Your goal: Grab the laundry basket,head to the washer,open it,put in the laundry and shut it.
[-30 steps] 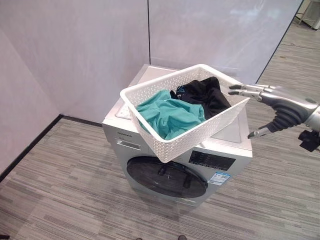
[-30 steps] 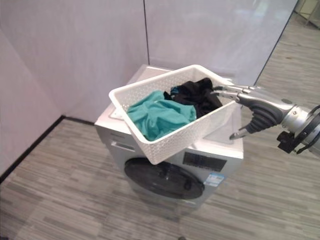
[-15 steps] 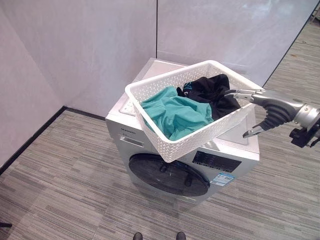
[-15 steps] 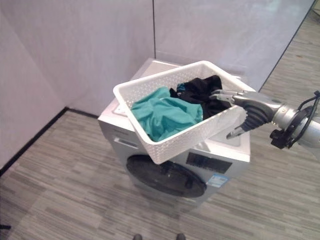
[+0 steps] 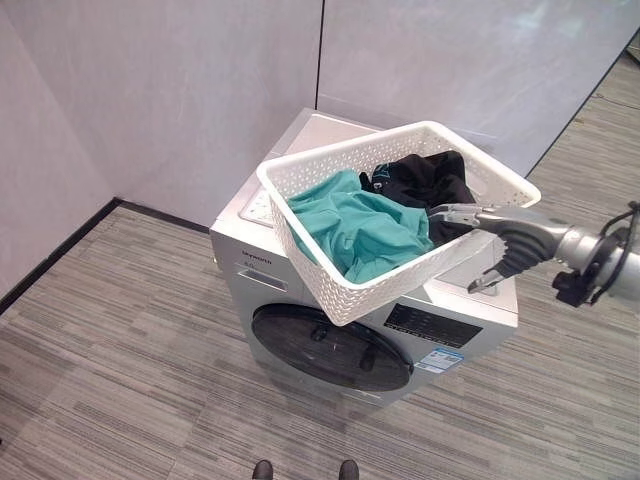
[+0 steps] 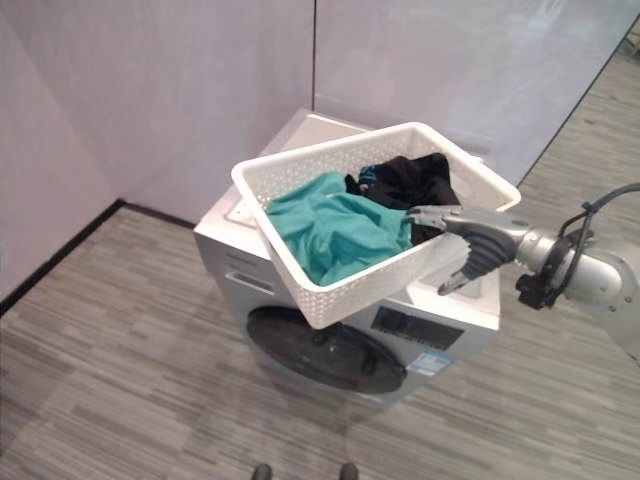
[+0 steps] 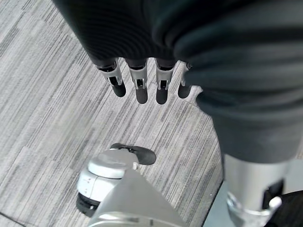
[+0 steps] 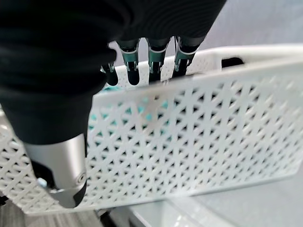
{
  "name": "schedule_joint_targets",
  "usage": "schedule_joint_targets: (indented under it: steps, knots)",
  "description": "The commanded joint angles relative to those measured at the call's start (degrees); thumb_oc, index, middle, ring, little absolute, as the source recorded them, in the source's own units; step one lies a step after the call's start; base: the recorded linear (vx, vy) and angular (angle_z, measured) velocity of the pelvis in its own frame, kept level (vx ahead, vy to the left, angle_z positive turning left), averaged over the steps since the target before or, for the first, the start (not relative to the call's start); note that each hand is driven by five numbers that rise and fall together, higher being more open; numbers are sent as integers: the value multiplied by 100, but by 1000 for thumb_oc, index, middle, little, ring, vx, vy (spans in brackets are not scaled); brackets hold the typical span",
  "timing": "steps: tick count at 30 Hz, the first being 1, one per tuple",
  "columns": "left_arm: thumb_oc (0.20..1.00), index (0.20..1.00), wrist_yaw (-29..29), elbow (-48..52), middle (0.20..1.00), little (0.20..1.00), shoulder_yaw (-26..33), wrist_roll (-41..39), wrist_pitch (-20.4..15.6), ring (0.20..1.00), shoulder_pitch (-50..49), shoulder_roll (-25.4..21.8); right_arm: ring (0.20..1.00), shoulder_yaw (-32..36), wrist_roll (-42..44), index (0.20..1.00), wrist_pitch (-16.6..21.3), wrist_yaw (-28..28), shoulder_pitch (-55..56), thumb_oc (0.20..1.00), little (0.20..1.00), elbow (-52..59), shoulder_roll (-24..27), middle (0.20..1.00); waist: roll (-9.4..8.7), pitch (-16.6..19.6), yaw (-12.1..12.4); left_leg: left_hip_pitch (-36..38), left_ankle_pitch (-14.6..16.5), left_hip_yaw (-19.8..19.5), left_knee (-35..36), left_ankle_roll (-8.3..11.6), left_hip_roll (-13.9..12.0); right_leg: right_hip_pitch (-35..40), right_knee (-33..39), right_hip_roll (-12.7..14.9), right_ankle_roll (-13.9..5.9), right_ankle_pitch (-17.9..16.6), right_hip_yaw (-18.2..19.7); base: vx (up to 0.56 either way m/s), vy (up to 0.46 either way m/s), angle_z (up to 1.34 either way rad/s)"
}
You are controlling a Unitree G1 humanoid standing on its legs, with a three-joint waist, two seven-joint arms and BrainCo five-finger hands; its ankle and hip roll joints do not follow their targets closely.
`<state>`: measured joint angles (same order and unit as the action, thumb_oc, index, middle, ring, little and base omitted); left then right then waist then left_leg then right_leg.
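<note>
In the left eye view our laundry basket [image 5: 395, 225] sits tilted on the washer [image 5: 300, 290], overhanging its front edge; we judge the next step is grasping the basket. Our right hand [image 8: 142, 61] lies straight-fingered over the basket's right rim, thumb outside. Our left hand [image 7: 142, 80] hangs relaxed above the floor [image 7: 47, 118].

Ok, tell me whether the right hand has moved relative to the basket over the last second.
Yes. The right hand has slid over the laundry basket's rim, fingers now above the clothes, thumb outside the wall.
</note>
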<state>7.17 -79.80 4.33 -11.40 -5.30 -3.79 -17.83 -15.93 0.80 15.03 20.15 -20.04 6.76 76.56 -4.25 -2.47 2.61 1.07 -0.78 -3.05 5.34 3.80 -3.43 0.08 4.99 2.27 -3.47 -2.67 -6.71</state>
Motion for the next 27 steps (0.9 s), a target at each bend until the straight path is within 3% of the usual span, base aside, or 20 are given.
schedule_joint_targets:
  steps: [1,3,6,7,8,18,27]
  knots:
    - [1000,1000,-77,-391,1000,1000,-76,-173,-7,1000,182,-227,1000,-286,-144,1000,-67,-146,-295,1000,1000,-258,-274,1000,-173,279,166,-206,-186,27,-34,-11,70,239,1,148,-258,61,63,0,0,0]
    - [1000,1000,-88,-393,1000,1000,-115,-176,2,1000,242,-217,906,-463,-217,906,-88,-152,-435,906,906,-338,-353,906,-167,296,162,-204,-191,32,-34,-12,71,241,1,151,-259,54,63,-29,16,-4]
    - [1000,1000,-113,-373,1000,1000,-134,-203,11,1000,285,-205,454,-636,-254,454,-131,-164,-619,454,454,-451,-471,454,-145,323,153,-197,-188,38,-34,-15,74,251,1,161,-258,51,67,-17,13,-3]
    - [1000,1000,-113,-372,1000,1000,-130,-203,11,1000,283,-204,429,-652,-253,429,-132,-165,-634,429,429,-456,-473,429,-144,323,148,-196,-188,39,-34,-15,74,251,1,161,-258,51,67,-21,17,4]
    - [1000,1000,-126,-365,1000,1000,-158,-218,15,1000,301,-188,219,-729,-288,219,-172,-206,-716,219,219,-565,-588,219,-135,345,145,-195,-191,32,-34,-16,73,252,1,170,-259,49,57,0,0,0]
    - [1000,1000,-157,-402,1000,1000,-136,-262,90,1000,340,-147,200,-816,-722,200,-467,-264,-894,200,200,-957,-1000,200,-136,390,154,-212,-196,27,-34,-25,77,244,1,177,-257,31,52,-7,3,0]
    - [1000,1000,-172,-443,1000,1000,-285,-223,190,1000,326,-15,200,-1074,-1060,200,-842,-361,-1397,200,200,-1473,-1923,200,-154,448,240,-204,-199,24,-34,-74,106,244,1,193,-260,-9,76,-30,19,-2]
